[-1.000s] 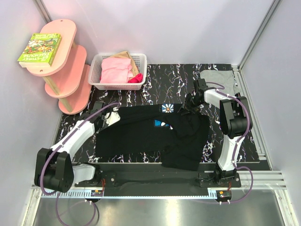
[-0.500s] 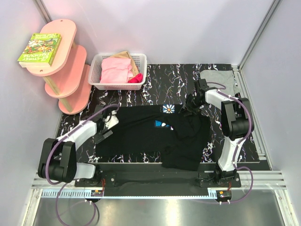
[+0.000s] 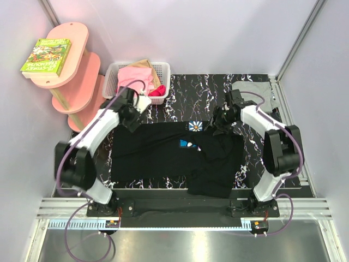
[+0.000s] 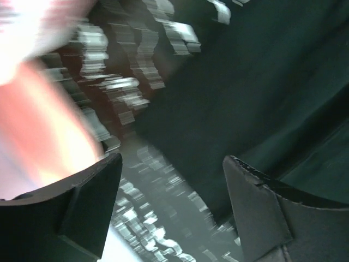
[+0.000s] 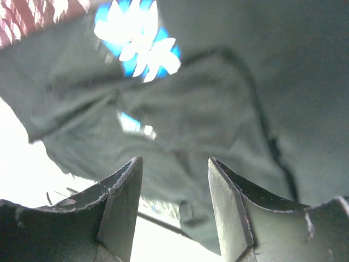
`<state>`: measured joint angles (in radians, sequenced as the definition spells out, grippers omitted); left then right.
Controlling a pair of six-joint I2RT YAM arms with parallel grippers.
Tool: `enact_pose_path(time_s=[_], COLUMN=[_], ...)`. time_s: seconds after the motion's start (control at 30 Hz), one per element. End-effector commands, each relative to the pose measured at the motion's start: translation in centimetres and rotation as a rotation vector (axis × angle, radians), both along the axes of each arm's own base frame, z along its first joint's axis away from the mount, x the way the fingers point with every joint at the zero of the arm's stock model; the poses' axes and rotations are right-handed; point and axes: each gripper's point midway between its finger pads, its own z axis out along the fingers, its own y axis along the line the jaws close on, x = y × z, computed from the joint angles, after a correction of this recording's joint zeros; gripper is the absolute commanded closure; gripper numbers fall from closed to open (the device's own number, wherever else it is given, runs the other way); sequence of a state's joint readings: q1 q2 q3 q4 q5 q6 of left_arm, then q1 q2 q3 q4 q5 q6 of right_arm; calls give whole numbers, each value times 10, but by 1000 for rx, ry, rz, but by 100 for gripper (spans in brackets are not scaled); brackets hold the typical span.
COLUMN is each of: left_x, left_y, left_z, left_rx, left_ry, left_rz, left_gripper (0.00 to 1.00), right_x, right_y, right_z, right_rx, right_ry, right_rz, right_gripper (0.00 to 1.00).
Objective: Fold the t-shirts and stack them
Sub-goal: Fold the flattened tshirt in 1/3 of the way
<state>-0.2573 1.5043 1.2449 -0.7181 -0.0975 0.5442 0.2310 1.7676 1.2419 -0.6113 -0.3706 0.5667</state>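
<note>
The black t-shirt (image 3: 158,153) lies spread across the marbled table, its right side bunched in folds and its blue-and-white flower print (image 3: 193,125) facing up at the back edge. The light grey t-shirt (image 3: 252,90) lies folded at the back right corner. My left gripper (image 3: 131,117) hovers open over the black shirt's back left corner; the blurred left wrist view shows the left gripper (image 4: 172,164) with only table and shirt edge (image 4: 262,82) between its fingers. My right gripper (image 3: 219,123) stands open above the rumpled cloth (image 5: 218,109) near the print (image 5: 139,38), with nothing between the right gripper (image 5: 174,164) fingers.
A white basket (image 3: 114,82) of pink clothes stands at the back left, close behind the left wrist. A pink tiered shelf (image 3: 76,71) with a book (image 3: 46,55) stands at the far left. Grey walls close in the table on three sides.
The left gripper opened, letting go at the shirt's left edge, and its arm swung back toward the basket. The right gripper opened wider and rose off the cloth.
</note>
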Motion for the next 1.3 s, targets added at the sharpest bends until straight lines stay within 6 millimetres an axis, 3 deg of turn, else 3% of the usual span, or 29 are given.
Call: enact_pose_path(time_s=[0.0,0.2,0.33,0.4,0.57,0.7,0.77,0.83,1.03,1.27], left_x=[-15,-20,-23,-25,-28,-40,-46,-46,-46,-47], left_y=[-11,1,10,11,12,27,33,37,36,32], left_z=[-84,-117,-122,-122,-120,-127,-130,-131,-129,-129], left_rx=[-10,63,107,109,104,171,191,198,174,149], left_ry=[279,332,327,322,298,289,282,266,263,264], left_rz=[13,24,22,20,19,8,-7,-3,7,5], left_gripper=[23,24,24,25,25,25,26,26,26,26], right_x=[-33,-68,-99,-106,-110,-130,-137,-140,-128,-128], right_y=[10,-3,9,8,1,-16,-28,-26,-6,29], right_z=[23,-14,-24,-27,-48,-71,-71,-61,-40,-25], right_rx=[-23,-86,-69,-80,-128,-203,-257,-229,-141,-54], right_ry=[-34,53,94,102,134,200,199,179,146,107], right_rz=[73,82,113,113,96,115,87,51,35,30], right_gripper=[41,38,38,38,39,42,42,40,39,44])
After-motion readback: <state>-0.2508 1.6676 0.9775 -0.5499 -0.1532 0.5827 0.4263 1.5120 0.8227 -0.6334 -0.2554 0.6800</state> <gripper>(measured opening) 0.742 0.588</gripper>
